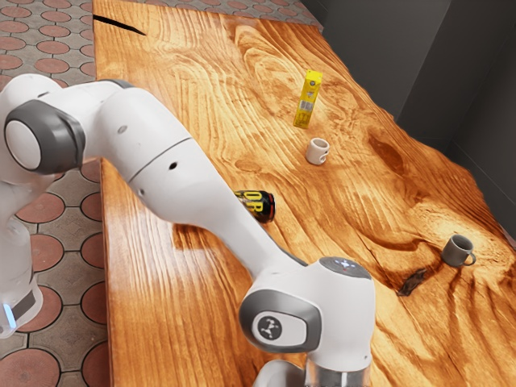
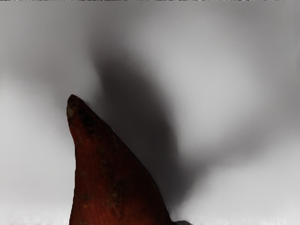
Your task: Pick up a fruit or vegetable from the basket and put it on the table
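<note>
A reddish, pointed vegetable point(image 2: 108, 178) sits close at our claw; whether the claw holds it, we cannot tell. Apart from the claw, our surface point(image 1: 161, 306) bears a can point(image 1: 260, 207), yellow carton point(image 1: 307, 101), white mug point(image 1: 315, 151) and gray mug point(image 1: 456, 251).

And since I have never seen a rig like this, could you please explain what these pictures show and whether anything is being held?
The machine is a white robot arm with grey joints. The exterior view is taken from beside it: the arm enters at that view's left and bends down toward its lower edge. On the wooden table are a black can with yellow lettering, partly behind the arm, a yellow carton, a white mug, a grey mug and a small dark brown object.

The wrist view comes from a camera on the arm's hand. It shows a reddish-brown, tapering thing, perhaps a root vegetable, against a blurred pale background. It may be held or just beneath the hand; I cannot tell which.
</note>
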Controlling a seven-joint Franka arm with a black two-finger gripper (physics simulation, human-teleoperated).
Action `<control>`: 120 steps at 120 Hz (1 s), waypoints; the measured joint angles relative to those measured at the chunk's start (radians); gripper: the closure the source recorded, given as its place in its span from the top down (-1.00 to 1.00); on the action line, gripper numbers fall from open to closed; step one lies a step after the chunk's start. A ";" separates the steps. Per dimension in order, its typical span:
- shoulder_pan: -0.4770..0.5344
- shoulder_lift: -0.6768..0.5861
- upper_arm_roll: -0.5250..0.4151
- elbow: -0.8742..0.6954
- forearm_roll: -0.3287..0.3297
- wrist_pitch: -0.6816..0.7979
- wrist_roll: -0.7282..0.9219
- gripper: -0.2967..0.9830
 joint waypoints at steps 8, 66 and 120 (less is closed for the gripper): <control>-0.001 -0.009 0.008 0.001 0.016 0.003 -0.006 0.05; 0.133 -0.222 0.158 0.094 0.349 -0.219 -0.212 -0.30; 0.479 -0.469 0.165 0.063 0.256 -0.507 0.084 0.43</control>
